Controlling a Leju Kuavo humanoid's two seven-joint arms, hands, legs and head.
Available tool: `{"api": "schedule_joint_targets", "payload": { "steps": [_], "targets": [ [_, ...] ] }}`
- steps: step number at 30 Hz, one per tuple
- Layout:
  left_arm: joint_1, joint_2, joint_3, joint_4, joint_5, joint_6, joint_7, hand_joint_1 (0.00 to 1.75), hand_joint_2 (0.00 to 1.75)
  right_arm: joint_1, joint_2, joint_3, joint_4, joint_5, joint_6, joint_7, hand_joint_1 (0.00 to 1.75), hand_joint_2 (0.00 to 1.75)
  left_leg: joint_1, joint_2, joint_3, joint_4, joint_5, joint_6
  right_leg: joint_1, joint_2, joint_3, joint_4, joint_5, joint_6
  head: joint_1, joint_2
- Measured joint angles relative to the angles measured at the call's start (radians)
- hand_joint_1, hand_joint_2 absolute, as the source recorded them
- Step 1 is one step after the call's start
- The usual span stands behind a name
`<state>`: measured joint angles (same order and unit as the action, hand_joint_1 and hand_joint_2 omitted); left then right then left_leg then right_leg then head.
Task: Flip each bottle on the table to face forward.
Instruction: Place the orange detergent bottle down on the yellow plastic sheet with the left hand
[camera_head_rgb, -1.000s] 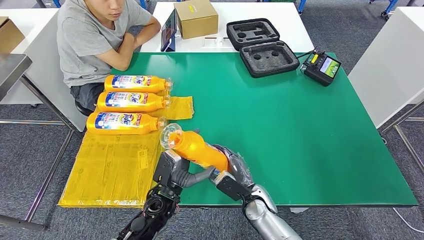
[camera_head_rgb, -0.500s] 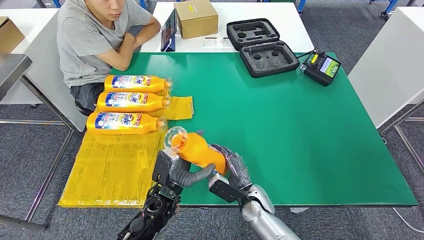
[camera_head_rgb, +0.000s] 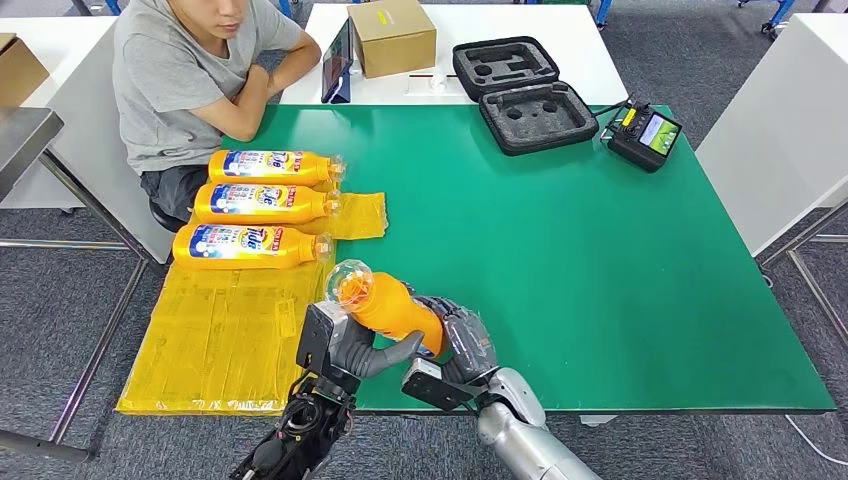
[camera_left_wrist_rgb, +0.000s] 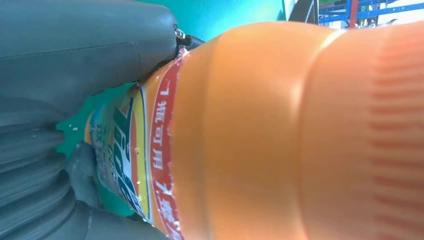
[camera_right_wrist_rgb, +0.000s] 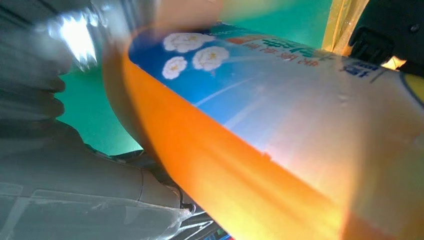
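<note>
An orange bottle (camera_head_rgb: 388, 304) with a clear cap is lifted above the near edge of the green table (camera_head_rgb: 600, 250), cap end pointing up and to the left. My right hand (camera_head_rgb: 462, 340) grips its lower body and my left hand (camera_head_rgb: 352, 345) holds it from beneath near the neck. Close up, the bottle (camera_left_wrist_rgb: 280, 135) shows a red-edged label, and the bottle (camera_right_wrist_rgb: 280, 130) also shows a blue label with white flowers. Three more orange bottles (camera_head_rgb: 262, 205) lie label-up in a row at the table's left.
A yellow plastic sheet (camera_head_rgb: 225, 335) covers the table's left end. A person (camera_head_rgb: 185, 70) sits at the far left corner. An open black foam case (camera_head_rgb: 525, 95), a cardboard box (camera_head_rgb: 392, 35) and a controller (camera_head_rgb: 645, 135) stand at the back.
Both hands have drawn the bottle slightly toward the near table edge and to the left, tilting its cap end higher. The three lying bottles have not moved.
</note>
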<state>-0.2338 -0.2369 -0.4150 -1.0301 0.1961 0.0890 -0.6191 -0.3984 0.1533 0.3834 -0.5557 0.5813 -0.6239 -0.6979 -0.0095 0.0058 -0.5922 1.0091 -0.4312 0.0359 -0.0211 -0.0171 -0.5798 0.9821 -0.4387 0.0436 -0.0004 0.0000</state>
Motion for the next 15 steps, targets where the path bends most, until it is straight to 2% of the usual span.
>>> {"api": "schedule_joint_targets", "payload": {
  "steps": [15],
  "targets": [
    [0.004,0.000,0.000,0.000,0.002,-0.006,0.000,1.75,1.75,-0.009,0.011,-0.002,0.030,0.005,-0.004,0.000,1.64,1.75,0.000,0.000,0.000,0.000,0.000,0.000,0.000,0.000,0.000,0.000,0.000,0.000,0.000,0.000]
  ]
}}
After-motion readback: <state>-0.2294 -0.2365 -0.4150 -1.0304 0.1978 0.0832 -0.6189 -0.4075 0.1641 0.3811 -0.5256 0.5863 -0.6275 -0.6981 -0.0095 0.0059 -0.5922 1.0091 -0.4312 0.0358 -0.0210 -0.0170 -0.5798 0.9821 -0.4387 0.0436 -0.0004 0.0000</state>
